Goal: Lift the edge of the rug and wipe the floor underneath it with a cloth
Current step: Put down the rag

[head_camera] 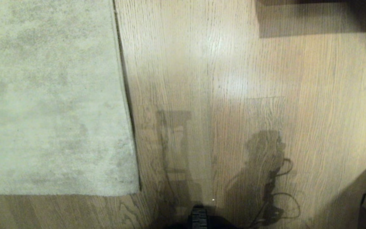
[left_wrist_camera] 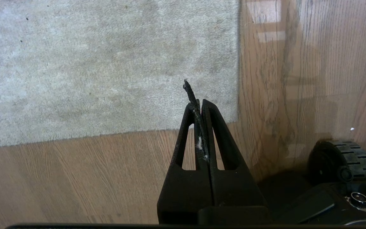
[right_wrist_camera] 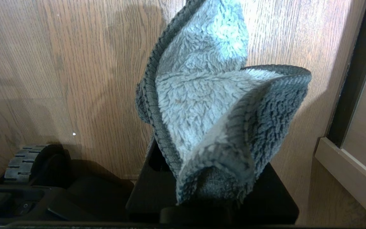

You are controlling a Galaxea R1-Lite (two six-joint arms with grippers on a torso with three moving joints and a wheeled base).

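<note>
Cloth point(right_wrist_camera: 208, 105) in right tool, rug edge point(head_camera: 124, 95) flat beside bare floor point(head_camera: 233, 79)

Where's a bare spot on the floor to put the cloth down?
The floor is bare right of the rug edge, up to the dark furniture at the top, and in a strip below the rug. The bottom is crowded by the robot's wheel.

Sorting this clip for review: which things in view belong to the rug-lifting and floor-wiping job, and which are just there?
Job:
rug edge, lying flat
floor
cloth, held by the right gripper
left gripper, shut, above the rug corner

Just there:
robot base wheel
pale furniture edge
</note>
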